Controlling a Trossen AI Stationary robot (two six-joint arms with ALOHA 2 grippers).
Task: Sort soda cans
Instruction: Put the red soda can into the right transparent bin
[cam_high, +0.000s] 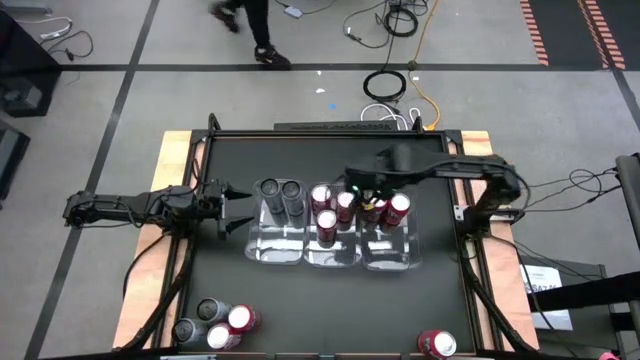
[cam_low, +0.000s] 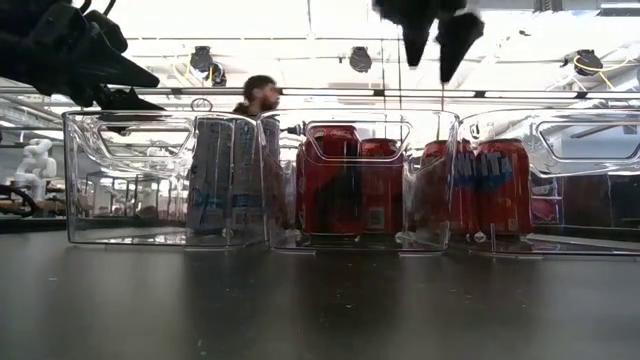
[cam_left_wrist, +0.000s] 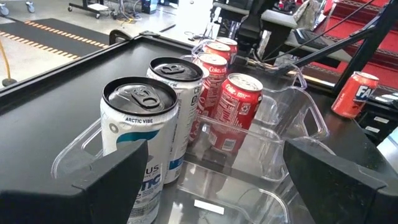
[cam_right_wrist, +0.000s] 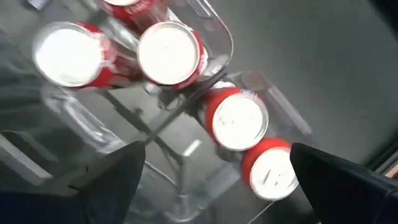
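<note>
The right gripper (cam_high: 362, 190) hangs empty, fingers spread wide, over red soda cans (cam_high: 323, 220) in the middle tray (cam_high: 333, 255) and the right tray (cam_high: 392, 255). The left gripper (cam_high: 240, 201), also spread and empty, sits just left of the left tray (cam_high: 275, 250), which holds two grey cans (cam_high: 280, 192). More loose cans (cam_high: 215, 323) stand at the table's near edge.
</note>
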